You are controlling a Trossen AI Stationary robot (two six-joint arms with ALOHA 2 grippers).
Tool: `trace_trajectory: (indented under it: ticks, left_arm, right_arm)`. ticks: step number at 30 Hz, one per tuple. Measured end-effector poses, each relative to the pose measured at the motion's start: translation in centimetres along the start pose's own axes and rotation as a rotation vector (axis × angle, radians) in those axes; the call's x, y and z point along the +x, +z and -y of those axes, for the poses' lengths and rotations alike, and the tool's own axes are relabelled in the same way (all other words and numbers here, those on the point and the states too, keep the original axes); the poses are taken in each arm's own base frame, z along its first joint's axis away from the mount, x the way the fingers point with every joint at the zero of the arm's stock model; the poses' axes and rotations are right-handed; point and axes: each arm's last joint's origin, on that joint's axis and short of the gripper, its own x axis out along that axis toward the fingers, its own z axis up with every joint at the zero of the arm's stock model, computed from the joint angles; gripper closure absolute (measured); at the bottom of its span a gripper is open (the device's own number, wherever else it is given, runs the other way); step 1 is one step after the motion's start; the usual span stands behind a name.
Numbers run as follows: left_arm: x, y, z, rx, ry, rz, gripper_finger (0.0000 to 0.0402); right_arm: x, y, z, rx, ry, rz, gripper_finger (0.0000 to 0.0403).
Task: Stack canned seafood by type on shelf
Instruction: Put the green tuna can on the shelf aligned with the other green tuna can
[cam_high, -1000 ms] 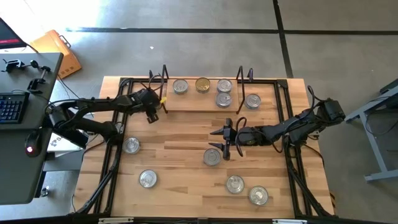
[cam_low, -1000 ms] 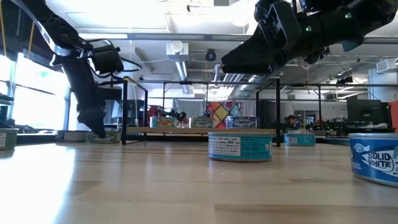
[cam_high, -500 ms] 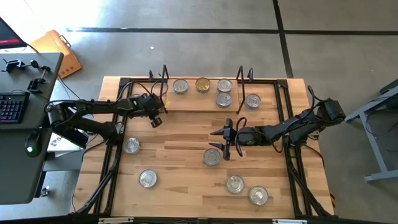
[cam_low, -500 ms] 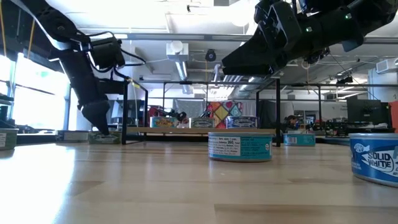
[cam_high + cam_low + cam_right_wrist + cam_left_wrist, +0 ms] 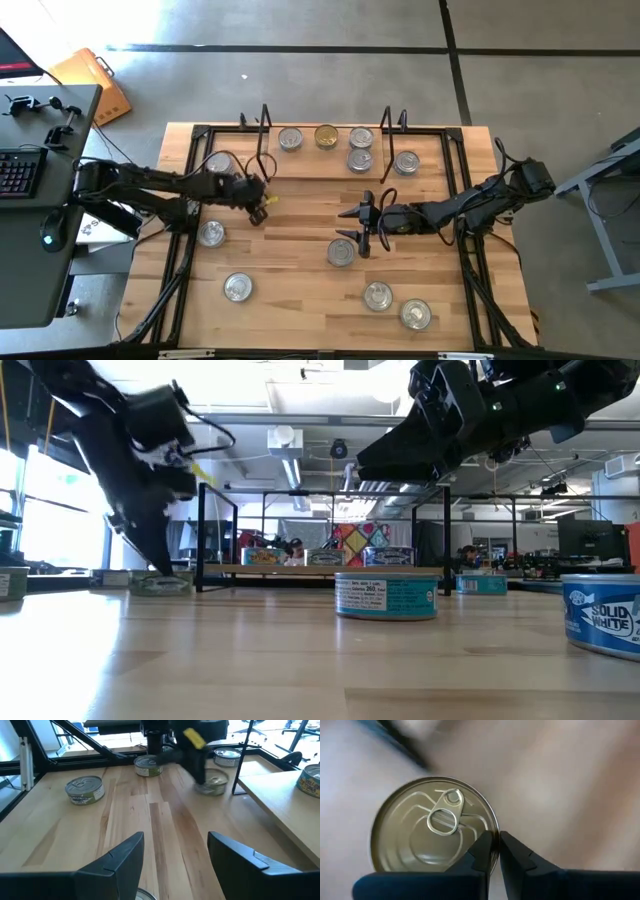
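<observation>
1. I am watching the left gripper (image 5: 256,197) hanging over the table (image 5: 300,212), just in front of the shelf's left wire frame. Its fingers (image 5: 482,851) are sitting almost together, with only a slit between them and nothing showing in it.
2. In the left wrist view those fingertips are lying over the rim of a pull-tab tin (image 5: 432,825) seen from above. I cannot tell whether they are touching it.
3. From overhead I am seeing a silver tin (image 5: 218,163) sitting on the table just left of that frame, near the left gripper but apart from it.
4. 2 more tins are lying on the table's left side: a left-edge tin (image 5: 210,233) and a front-left tin (image 5: 237,288).
5. The shelf (image 5: 312,166) is standing along the far side of the table. Between its 2 wire frames it is carrying a silver-topped tin (image 5: 290,139), a gold-topped tin (image 5: 326,136) and a close pair of silver tins (image 5: 360,148).
6. Another tin, the end tin (image 5: 406,162), is sitting just right of the right-hand frame.
7. The right gripper (image 5: 362,225) is hovering over the middle of the table with its fingers partly open, gripping nothing. The middle tin (image 5: 341,252) is lying just beside it.
8. 2 front-right tins (image 5: 377,296) are resting close together near the table's front edge.
</observation>
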Motion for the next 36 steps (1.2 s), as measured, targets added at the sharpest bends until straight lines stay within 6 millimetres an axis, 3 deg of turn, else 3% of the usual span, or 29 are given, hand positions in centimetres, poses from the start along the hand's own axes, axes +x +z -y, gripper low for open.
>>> trace_trajectory:
  ticks: [6,14,20,24,29,36]
  left_arm:
    - [-1.2,-1.9,3.6,0.133,-0.265,-0.039,0.0384]
    - [-1.9,-1.7,8.1,0.239,-0.493,0.199,0.0401]
    - [-0.2,-1.7,9.4,0.252,-0.421,0.279,0.0401]
    - [-0.1,-1.5,10.3,0.409,-0.396,0.302,0.0401]
    - [-2.2,-1.3,12.6,0.651,-0.352,0.372,0.0401]
    - [-4.6,-2.8,14.8,0.75,-0.354,0.31,0.0362]
  right_arm:
    - [0.0,0.0,0.0,-0.037,0.002,0.0,0.0193]
    - [0.4,-0.3,-0.7,-0.133,0.021,0.029,0.0193]
    - [2.2,-1.6,-0.9,-0.118,0.022,0.099,0.0193]
    - [3.1,-2.4,-0.5,-0.102,0.006,0.109,0.0193]
    - [3.2,-2.5,-0.3,-0.056,-0.001,0.106,0.0193]
    - [3.2,-2.3,-0.3,-0.049,-0.003,0.121,0.0193]
